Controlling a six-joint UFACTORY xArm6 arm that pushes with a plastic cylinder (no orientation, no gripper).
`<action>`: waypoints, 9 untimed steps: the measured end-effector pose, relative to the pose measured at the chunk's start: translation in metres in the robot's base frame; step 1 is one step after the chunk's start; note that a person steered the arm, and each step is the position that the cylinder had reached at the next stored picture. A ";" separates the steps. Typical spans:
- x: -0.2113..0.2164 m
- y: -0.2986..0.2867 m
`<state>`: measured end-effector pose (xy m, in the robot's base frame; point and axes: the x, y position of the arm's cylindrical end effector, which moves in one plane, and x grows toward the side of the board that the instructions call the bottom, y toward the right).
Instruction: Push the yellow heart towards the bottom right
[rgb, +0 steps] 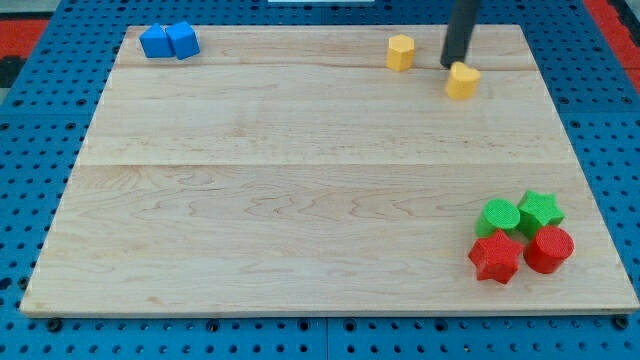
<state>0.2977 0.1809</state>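
Near the bench (300, 250)'s bottom right corner sit a red star (495, 258), red cylinder (549, 249), green cylinder (498, 216) and green star (540, 210). At the top edge's right part, my tip (452, 64) touches the yellow heart (462, 81)'s upper left; it judges light, rigid, free-sliding. No fingers exist; the rod's upper length is cut off, and the other yellow block (400, 52) is hexagonal.

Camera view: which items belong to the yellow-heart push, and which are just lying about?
Job:
- yellow heart
- my tip, touching the heart's upper left

Lying about:
- yellow block
- two blue blocks
- green cylinder
- green star
- red star
- red cylinder
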 end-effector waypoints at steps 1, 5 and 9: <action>0.021 0.001; 0.128 0.014; 0.144 0.018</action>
<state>0.4417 0.1988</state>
